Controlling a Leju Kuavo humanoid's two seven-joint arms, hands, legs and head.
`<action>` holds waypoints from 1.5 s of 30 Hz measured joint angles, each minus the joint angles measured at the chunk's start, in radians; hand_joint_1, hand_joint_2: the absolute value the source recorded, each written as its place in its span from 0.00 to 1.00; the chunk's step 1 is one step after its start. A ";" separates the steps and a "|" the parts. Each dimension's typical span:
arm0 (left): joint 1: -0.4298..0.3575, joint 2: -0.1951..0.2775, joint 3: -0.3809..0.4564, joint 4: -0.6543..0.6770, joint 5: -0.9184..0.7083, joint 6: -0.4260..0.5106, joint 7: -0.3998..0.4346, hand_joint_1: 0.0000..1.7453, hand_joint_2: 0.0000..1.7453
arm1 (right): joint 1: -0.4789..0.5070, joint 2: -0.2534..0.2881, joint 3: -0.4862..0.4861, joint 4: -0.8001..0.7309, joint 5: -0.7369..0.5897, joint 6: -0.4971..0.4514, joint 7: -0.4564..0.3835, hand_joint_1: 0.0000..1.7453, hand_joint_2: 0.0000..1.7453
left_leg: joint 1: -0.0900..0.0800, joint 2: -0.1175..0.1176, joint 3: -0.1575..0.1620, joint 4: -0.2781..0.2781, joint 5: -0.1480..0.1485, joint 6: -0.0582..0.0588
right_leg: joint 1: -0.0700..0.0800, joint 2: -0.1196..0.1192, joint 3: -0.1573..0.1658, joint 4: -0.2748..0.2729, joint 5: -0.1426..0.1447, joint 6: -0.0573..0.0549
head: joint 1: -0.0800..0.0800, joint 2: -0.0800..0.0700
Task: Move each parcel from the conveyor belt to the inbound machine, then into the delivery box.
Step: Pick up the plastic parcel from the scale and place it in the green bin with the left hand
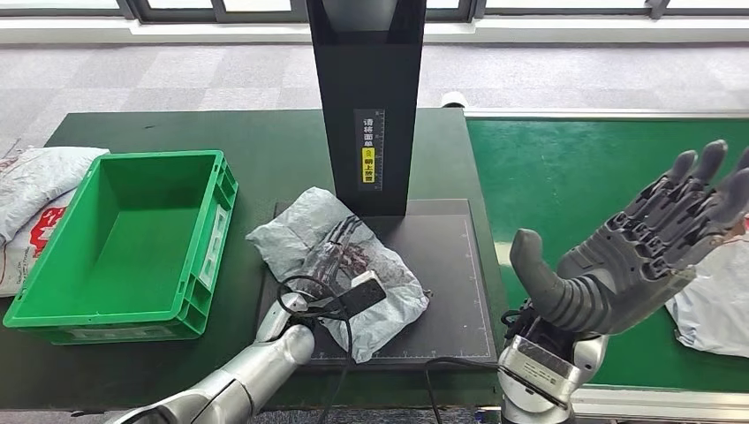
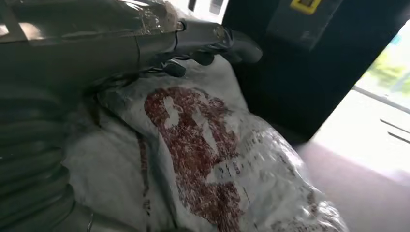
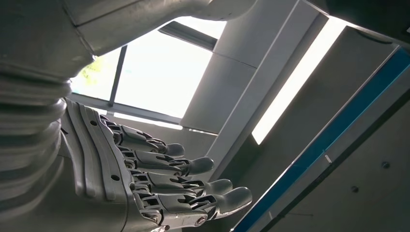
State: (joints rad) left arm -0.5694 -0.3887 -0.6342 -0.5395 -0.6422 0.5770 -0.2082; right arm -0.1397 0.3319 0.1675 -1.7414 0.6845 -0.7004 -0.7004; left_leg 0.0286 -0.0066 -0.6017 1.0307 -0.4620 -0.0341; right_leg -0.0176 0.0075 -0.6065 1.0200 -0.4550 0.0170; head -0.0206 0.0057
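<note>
Left hand (image 1: pixel 340 256) reaches onto the grey poly-mailer parcel (image 1: pixel 353 274) lying on the dark platform of the inbound machine (image 1: pixel 442 291). In the head view the dark fingers (image 1: pixel 344 243) lie on the crumpled film and merge with the bag's dark red print, so whether they pinch the film or merely rest on it cannot be told. The wrist camera and its looped cable cover the back of the hand. In the left wrist view the fingers lie over the bag's upper edge and the red print (image 2: pixel 193 140) is blurred; the text is unreadable.

Parcel: limp, creased, long axis running diagonally from the far corner nearest the crate to the near corner toward the belt. Its far end sits at the foot of the black scanner column (image 1: pixel 366 97).

Right hand (image 1: pixel 631 256) is raised above the green conveyor belt (image 1: pixel 565 177), fingers spread, palm empty. It partly hides a second grey parcel (image 1: pixel 720 305), cut off by the frame edge.

Green plastic crate (image 1: pixel 212 221) stands beside the platform. More mailers (image 1: pixel 35 203) lie beyond it, cropped at the edge.
</note>
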 joint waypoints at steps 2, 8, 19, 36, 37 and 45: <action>-0.028 0.000 -0.068 0.042 -0.087 0.001 0.130 0.25 1.00 | 0.000 0.000 0.000 0.000 -0.006 0.000 0.000 0.00 1.00 | 0.000 -0.001 0.000 0.000 0.000 0.000 | 0.000 -0.001 0.001 0.000 -0.001 0.000 | 0.000 0.000; -0.097 -0.002 -0.225 0.122 -0.226 -0.052 0.341 1.00 1.00 | 0.000 0.000 0.000 0.000 -0.015 0.002 0.000 0.00 1.00 | 0.000 -0.003 0.005 0.000 -0.002 0.002 | 0.000 -0.003 0.009 -0.001 -0.003 0.002 | 0.000 0.000; -0.125 -0.004 -0.307 0.181 -0.308 -0.064 0.433 1.00 1.00 | 0.000 0.000 0.002 0.002 -0.020 0.003 0.002 0.00 1.00 | 0.000 0.000 0.012 -0.001 0.001 0.000 | 0.000 -0.002 0.013 0.000 0.000 -0.001 | 0.000 0.000; -0.137 0.000 -0.335 0.216 -0.457 0.049 0.575 1.00 1.00 | -0.002 0.000 0.008 0.051 -0.021 0.005 0.002 0.00 1.00 | 0.000 0.000 0.012 -0.001 0.000 0.000 | 0.000 -0.001 0.012 0.000 -0.001 -0.001 | 0.000 0.000; -0.136 0.003 -0.335 0.216 -0.473 0.065 0.589 1.00 1.00 | -0.002 0.000 0.007 0.053 -0.020 0.005 0.001 0.00 1.00 | 0.000 0.000 0.012 -0.001 0.000 0.000 | 0.000 -0.001 0.012 0.000 -0.001 -0.001 | 0.000 0.000; -0.064 0.124 -0.225 -0.083 -0.898 0.120 0.761 1.00 1.00 | 0.013 -0.003 0.004 0.059 -0.021 0.004 0.000 0.00 1.00 | 0.001 -0.001 0.004 -0.001 0.001 -0.001 | 0.001 -0.001 0.006 0.001 0.000 -0.002 | 0.000 0.000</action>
State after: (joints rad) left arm -0.6335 -0.2647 -0.8593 -0.6226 -1.5404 0.6971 0.5531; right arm -0.1266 0.3289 0.1719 -1.6820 0.6637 -0.6960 -0.7000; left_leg 0.0297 -0.0074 -0.5972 1.0295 -0.4607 -0.0350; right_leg -0.0165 0.0063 -0.6009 1.0208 -0.4554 0.0154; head -0.0205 0.0057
